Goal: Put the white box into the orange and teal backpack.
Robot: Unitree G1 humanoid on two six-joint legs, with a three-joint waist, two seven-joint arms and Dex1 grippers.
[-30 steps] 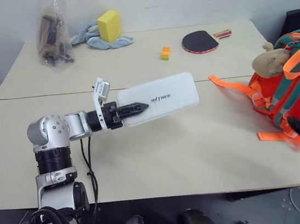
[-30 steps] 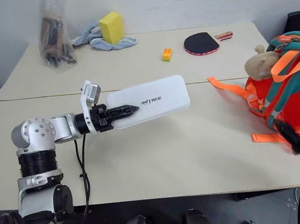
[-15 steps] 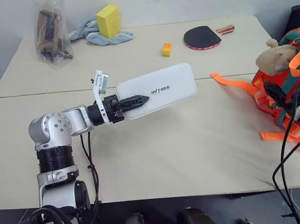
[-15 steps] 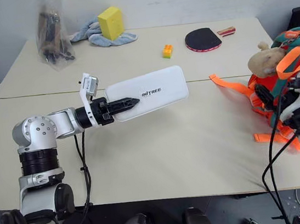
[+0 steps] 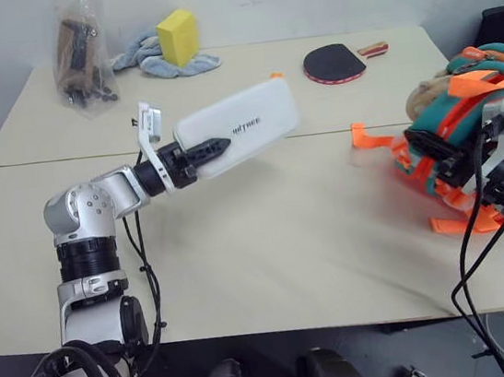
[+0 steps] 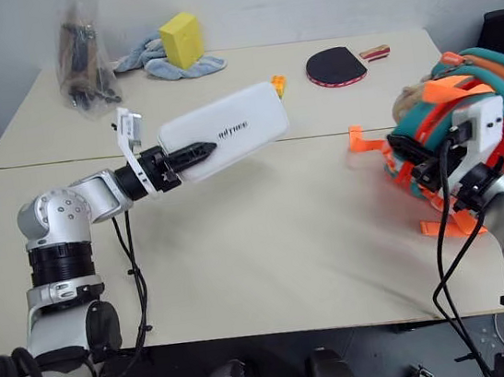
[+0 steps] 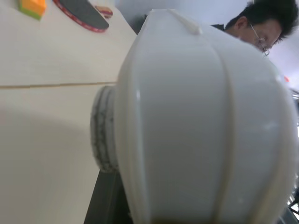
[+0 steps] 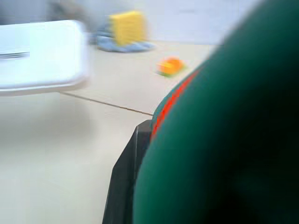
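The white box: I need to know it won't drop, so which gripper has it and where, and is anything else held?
The left gripper holds the white box by its near short end. The right gripper is clamped on the backpack's teal edge.

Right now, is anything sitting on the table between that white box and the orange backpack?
No. Bare tabletop lies between the white box and the backpack, seen in the left eye view.
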